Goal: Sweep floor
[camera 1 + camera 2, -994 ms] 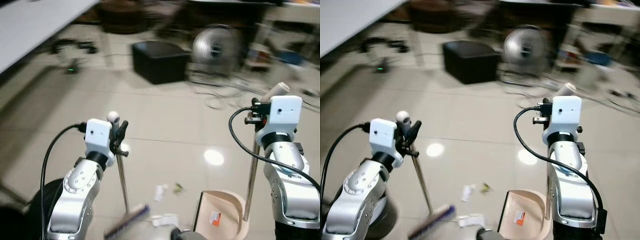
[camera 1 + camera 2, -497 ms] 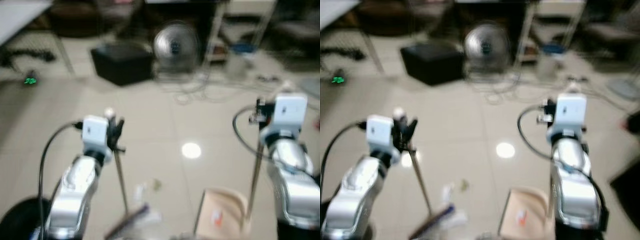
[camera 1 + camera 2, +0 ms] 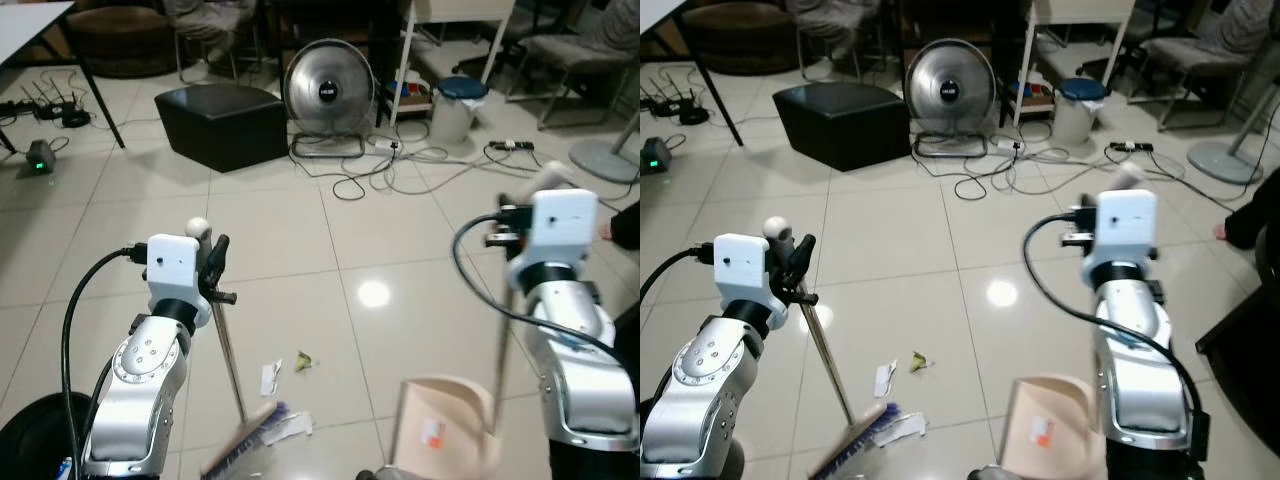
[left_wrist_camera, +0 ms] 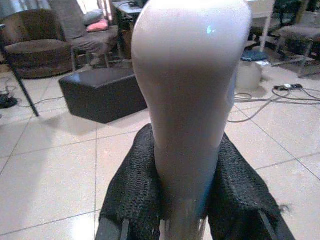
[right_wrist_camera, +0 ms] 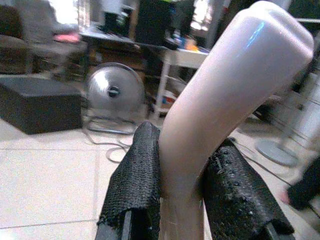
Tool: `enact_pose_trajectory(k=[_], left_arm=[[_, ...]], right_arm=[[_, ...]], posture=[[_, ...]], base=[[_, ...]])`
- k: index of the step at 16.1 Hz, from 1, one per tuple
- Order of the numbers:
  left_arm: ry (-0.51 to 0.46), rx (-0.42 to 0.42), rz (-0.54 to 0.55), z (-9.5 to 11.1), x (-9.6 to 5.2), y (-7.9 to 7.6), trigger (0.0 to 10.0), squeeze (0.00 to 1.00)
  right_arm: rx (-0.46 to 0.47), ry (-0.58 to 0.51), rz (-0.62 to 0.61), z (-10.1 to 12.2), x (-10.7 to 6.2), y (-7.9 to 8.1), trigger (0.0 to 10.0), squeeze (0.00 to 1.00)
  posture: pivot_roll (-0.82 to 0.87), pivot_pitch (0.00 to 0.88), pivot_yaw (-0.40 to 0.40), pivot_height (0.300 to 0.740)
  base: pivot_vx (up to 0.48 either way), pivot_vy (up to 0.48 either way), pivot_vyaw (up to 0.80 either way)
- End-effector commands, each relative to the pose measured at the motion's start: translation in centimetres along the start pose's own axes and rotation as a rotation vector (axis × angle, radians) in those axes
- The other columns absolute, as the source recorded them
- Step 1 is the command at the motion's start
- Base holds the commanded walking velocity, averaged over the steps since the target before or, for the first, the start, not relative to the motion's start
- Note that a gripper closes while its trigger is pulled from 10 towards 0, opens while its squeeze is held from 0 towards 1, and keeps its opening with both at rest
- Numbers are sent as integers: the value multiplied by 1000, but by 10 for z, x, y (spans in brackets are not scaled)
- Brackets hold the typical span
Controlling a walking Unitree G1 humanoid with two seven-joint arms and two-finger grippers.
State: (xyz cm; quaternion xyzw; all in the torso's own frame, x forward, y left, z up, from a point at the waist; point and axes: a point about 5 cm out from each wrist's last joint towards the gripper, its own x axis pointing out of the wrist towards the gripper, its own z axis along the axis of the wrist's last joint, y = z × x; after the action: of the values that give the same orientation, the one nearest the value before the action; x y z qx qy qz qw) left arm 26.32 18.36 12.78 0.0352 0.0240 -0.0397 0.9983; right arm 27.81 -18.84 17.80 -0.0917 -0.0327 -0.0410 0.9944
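Observation:
My left gripper [image 3: 215, 264] is shut on the thin metal pole of a broom [image 3: 228, 360], just under its rounded white knob [image 4: 190, 75]. The broom's purple-bristled brush [image 3: 245, 452] rests on the tiles at the bottom, touching a crumpled white paper [image 3: 291, 427]. A small white scrap [image 3: 270, 377] and a yellow-green scrap [image 3: 303, 361] lie a little farther out. My right gripper [image 3: 510, 226] is shut on the curved top [image 5: 225, 90] of the dustpan's upright handle. The beige dustpan [image 3: 445, 435] sits on the floor right of the brush.
A black ottoman [image 3: 222, 125] and a round metal fan [image 3: 328, 92] stand ahead, with loose cables [image 3: 400, 165] on the tiles by the fan. A white bin [image 3: 450, 112] and a round chair base [image 3: 600, 160] are at the far right. A dark round object [image 3: 30, 440] is by my left side.
The camera has turned, so the ottoman and fan sit further left in the picture, and the blur is gone. Both grippers keep the same hold.

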Motion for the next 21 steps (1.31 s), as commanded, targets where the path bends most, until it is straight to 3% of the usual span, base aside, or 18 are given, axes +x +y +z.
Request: enact_pose_trajectory(k=[1, 6, 17, 21], left_arm=[[-45, 20, 18, 10, -2, 4, 10000, 0], [-50, 23, -13, 12, 0, 0, 10000, 0], [-71, 35, -82, 20, 12, -8, 10000, 0], [-91, 73, -103, 23, 12, -12, 10000, 0]], right_arm=[[1, -55, 22, 11, 3, 4, 10000, 0], [12, -51, 44, 7, 1, 7, 10000, 0], [79, -42, 4, 4, -2, 5, 10000, 0], [82, -41, 6, 4, -3, 4, 10000, 0]], posture=[[12, 22, -19, 740], [10, 28, -9, 740], [-21, 25, 31, 740], [-43, 25, 32, 740]], base=[[0, 0, 0], [0, 0, 0], [0, 315, 0], [0, -240, 0]])
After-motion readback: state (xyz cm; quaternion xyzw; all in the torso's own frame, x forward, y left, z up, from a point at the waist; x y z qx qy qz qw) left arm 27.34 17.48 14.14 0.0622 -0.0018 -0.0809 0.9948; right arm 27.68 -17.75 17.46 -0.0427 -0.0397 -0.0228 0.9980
